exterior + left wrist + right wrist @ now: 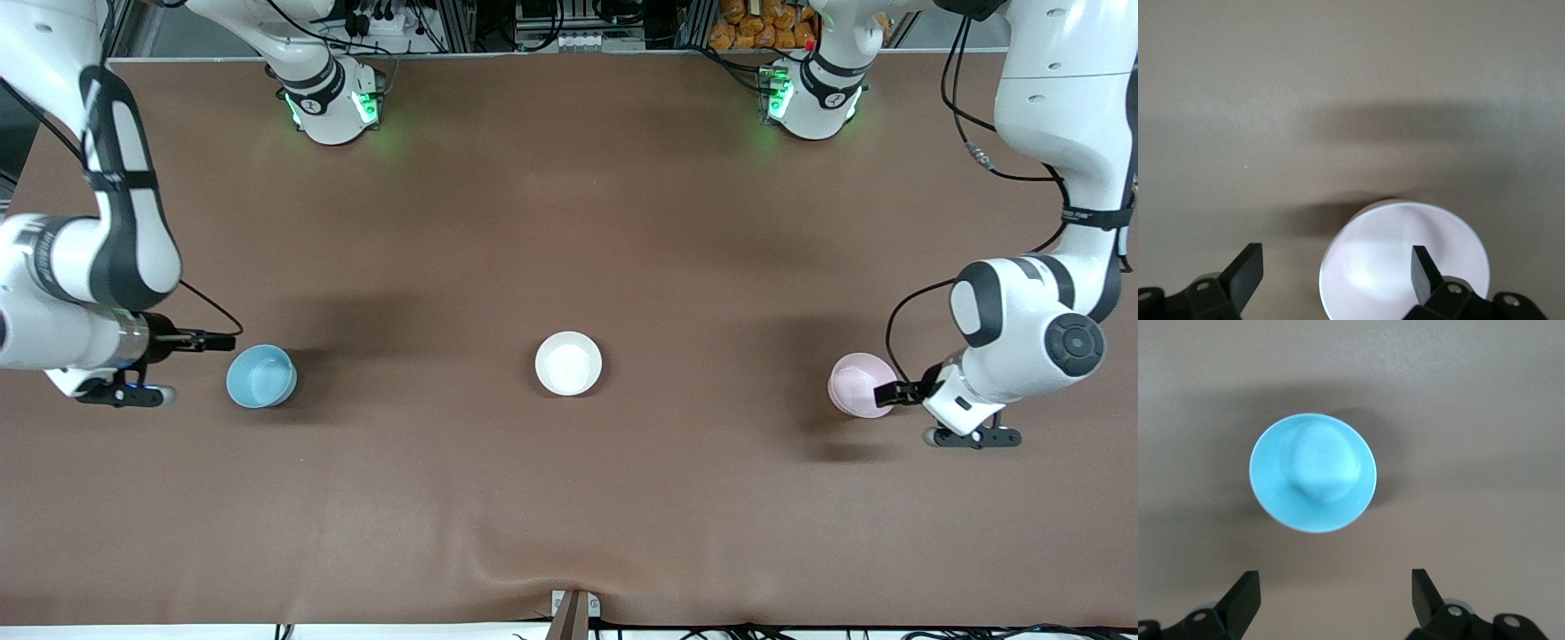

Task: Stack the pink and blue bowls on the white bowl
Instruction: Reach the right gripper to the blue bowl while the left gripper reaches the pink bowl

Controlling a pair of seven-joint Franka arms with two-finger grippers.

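Note:
The white bowl point(568, 363) stands mid-table. The pale pink bowl point(853, 380) sits toward the left arm's end. My left gripper point(898, 393) is low at its rim and open. In the left wrist view the gripper point(1337, 260) straddles the rim of the pink bowl point(1391, 260), one finger point(1423, 267) over the inside and the other outside, neither visibly touching. The sky blue bowl point(260, 376) stands toward the right arm's end. My right gripper point(218, 342) hovers beside it, open. In the right wrist view the gripper point(1335, 583) holds nothing and the blue bowl point(1313, 472) lies a short way ahead of the fingertips.
All three bowls stand in a row on the brown table cover point(569, 222). Both arm bases point(333, 102) point(809, 98) stand along the edge farthest from the front camera. A small bracket point(573, 613) and a wrinkle in the cover sit at the nearest edge.

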